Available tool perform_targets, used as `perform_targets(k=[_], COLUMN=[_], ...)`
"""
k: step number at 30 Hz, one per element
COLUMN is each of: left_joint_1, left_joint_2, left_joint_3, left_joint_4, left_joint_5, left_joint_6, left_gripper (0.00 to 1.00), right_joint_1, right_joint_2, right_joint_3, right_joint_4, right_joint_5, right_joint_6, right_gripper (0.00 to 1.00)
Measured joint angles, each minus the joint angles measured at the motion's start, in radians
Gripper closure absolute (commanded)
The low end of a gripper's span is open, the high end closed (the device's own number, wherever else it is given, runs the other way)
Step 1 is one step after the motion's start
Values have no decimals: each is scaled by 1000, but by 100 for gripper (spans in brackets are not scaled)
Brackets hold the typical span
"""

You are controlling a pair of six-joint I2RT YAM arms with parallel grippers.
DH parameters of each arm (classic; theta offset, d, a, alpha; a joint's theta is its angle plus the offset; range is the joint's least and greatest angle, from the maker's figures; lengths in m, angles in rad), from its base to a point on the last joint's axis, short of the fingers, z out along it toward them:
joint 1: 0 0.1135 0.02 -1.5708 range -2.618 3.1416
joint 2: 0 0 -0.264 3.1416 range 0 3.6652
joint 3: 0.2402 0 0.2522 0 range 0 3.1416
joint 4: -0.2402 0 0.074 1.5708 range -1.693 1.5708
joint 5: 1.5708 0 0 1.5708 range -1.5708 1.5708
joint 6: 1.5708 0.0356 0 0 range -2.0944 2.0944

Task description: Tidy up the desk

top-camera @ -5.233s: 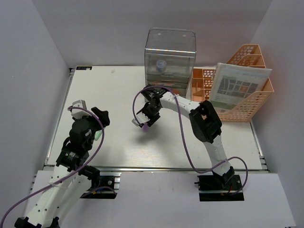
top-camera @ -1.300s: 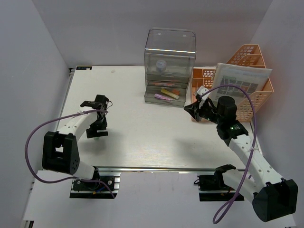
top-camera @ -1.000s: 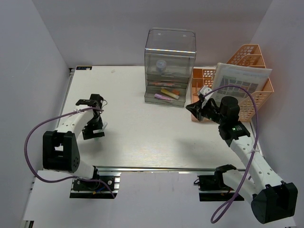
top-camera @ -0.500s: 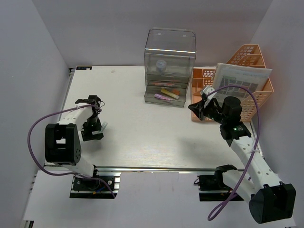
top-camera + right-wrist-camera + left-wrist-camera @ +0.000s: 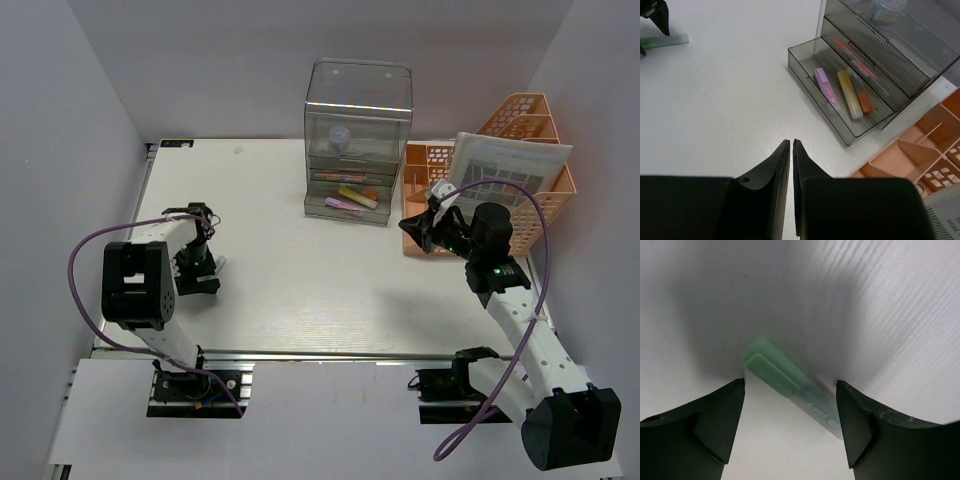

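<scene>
- The left jaws have sunk low over the left side of the desk (image 5: pixel 300 290). They are released and straddle a green pen (image 5: pixel 782 377) without touching it, so a pickup looks imminent.
- The desk lies directly beneath them, with the pen flat on it.
- The clear drawer box (image 5: pixel 357 140) stands at the back, its bottom drawer (image 5: pixel 840 100) open and holding pens.
- The right jaws, clenched on nothing, have drawn back beside the orange rack (image 5: pixel 520 200), above the desk.
</scene>
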Motion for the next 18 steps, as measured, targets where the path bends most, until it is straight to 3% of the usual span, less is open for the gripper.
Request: perform_targets(k=[8,12,14,15,16,18], left_joint_1=[1,7,8,9,9,10], left_joint_2=[3,-19,-31,-36,-42,-51], left_joint_3=[-14,-43,-56,-60,-65,-76], left_joint_4=[53,72,78,83,92,105], left_joint_5=[12,22,28,32,32,34], left_joint_6=[2,3,4,5,6,8], left_gripper=[37,54,72,72,80,88], right_joint_1=[-24,-32,-39,-41,-43,-45], right_joint_2=[0,0,0,0,0,0], right_joint_3=[0,0,0,0,0,0], right_joint_4=[0,0,0,0,0,0], right_joint_5=[-15,-24,-26,-27,-29,-30], right_joint_6=[8,14,16,16,17,17], right_gripper=[88,89,89,89,89,89])
